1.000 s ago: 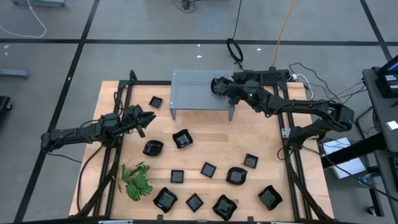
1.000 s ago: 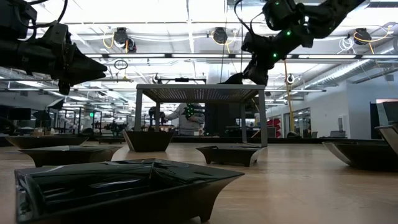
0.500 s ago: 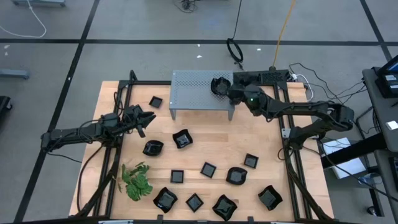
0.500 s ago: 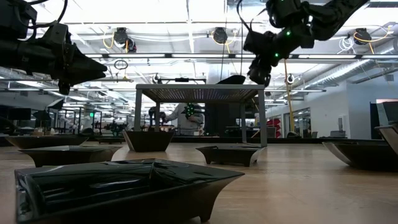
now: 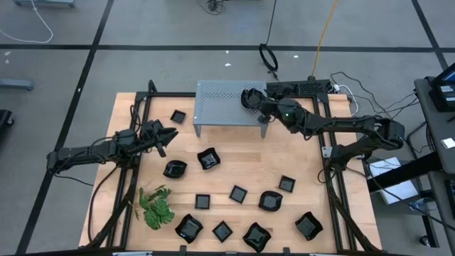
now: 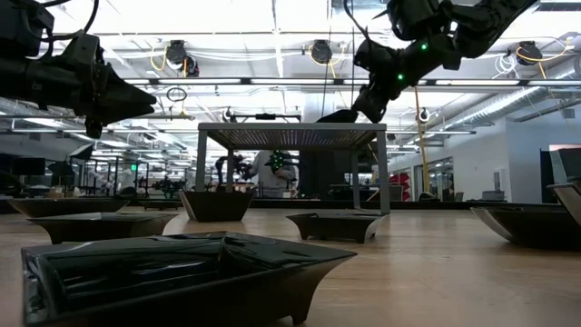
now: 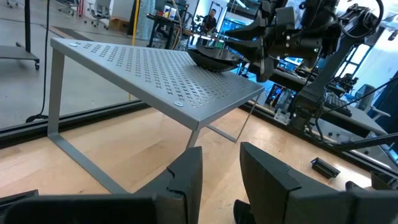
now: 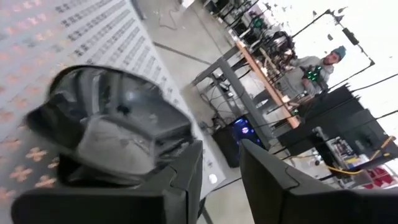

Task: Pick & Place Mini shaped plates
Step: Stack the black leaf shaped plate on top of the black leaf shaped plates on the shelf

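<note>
Right fingers (image 8: pixel 217 180) beside plate (image 5: pixel 250 97) on perforated stand (image 5: pixel 224 107), sprig (image 5: pixel 156 206) well apart

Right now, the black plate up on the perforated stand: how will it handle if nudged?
The plate looks rigid and glossy, so probably slippery on the metal stand. Its rounded, footed underside suggests it may rock rather than roll. It sits near the stand's edge, so a push could slide it off.

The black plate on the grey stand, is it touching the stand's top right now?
Touching. In the left wrist view the plate sits flat on the perforated stand with no gap under its base.
</note>
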### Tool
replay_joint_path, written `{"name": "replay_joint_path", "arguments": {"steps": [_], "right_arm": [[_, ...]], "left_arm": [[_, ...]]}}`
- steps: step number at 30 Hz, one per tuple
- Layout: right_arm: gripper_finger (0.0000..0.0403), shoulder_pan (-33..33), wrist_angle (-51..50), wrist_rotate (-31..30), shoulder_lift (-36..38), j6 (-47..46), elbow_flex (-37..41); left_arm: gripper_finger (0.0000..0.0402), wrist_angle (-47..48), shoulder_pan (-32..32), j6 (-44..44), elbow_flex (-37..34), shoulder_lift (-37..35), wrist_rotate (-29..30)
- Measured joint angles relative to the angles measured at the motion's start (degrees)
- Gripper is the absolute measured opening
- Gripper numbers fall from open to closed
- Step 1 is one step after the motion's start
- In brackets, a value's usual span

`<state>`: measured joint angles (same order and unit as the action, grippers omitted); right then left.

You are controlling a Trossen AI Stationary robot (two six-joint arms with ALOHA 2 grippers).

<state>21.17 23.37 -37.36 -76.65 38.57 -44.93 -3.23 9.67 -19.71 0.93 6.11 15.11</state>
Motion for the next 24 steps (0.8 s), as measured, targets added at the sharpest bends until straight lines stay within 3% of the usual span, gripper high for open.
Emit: {"name": "replay_joint_path", "arguments": {"steps": [12, 18, 24], "right_arm": [[0.0093, -2.22, -0.89, -0.22, 2.38, -2.40, 0.00], [0.0093, -1.63, -3.65, -1.29, 5.01, -24.61, 0.00], [0.0093, 2.24, -8.67, 5.91, 5.30, -40.37, 0.00]], "left_arm": [[0.0111, -0.02, -0.01, 0.00, -0.02, 0.00, -0.01], [0.0111, -0.02, 0.00, -0.02, -0.02, -0.02, 0.00], [0.0111, -0.02, 0.00, 0.00, 0.00, -0.02, -0.02]]}}
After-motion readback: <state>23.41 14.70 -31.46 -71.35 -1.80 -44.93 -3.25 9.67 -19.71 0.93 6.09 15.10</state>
